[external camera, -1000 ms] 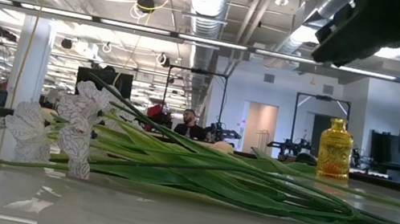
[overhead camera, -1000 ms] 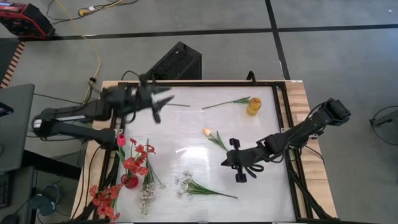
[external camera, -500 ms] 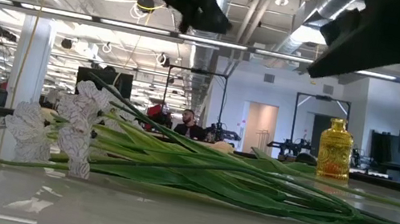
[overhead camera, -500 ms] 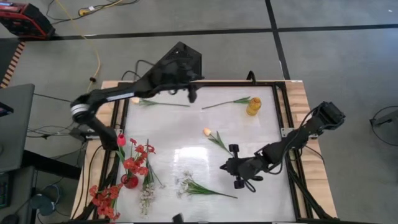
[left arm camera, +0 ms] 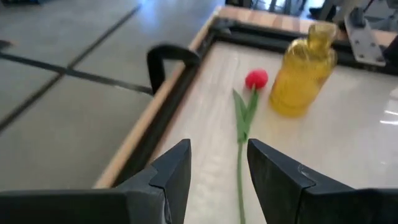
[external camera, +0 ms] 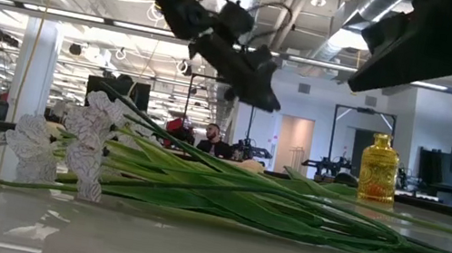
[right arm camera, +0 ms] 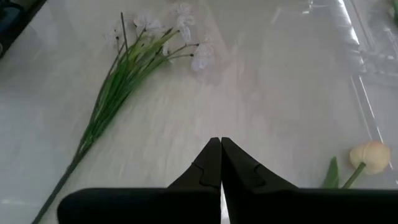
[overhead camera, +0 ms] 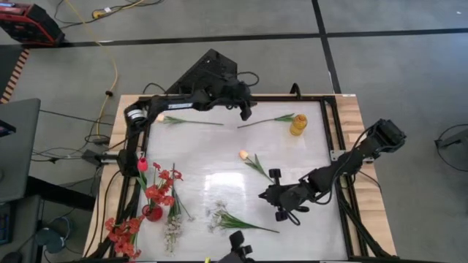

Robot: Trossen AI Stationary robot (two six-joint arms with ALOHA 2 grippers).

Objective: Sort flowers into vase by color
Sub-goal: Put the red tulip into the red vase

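My left gripper (overhead camera: 246,112) (left arm camera: 219,167) is open and hovers over the far edge of the table. It stands above the stem end of the red tulip (overhead camera: 269,120) (left arm camera: 256,79). That tulip lies flat, with its blossom next to the yellow vase (overhead camera: 297,124) (left arm camera: 303,70). My right gripper (overhead camera: 282,210) (right arm camera: 221,152) is shut and empty. It hangs between the peach tulip (overhead camera: 247,158) (right arm camera: 369,155) and the white spray (overhead camera: 232,220) (right arm camera: 140,56), both lying on the table. In the low view the left gripper (external camera: 256,92) shows above the spray (external camera: 76,143).
A second peach tulip (overhead camera: 183,120) lies near the far left corner. A red vase holding red blossoms (overhead camera: 153,210) stands at the left edge, with another white spray (overhead camera: 173,229) and red blossoms (overhead camera: 124,234) near it. The raised table frame (left arm camera: 168,93) runs along the edges.
My left arm has swung from the table's left side along the far edge toward the right, ending over the red tulip's stem beside the yellow vase. My right gripper has shifted a little toward the near edge. No flower has moved.
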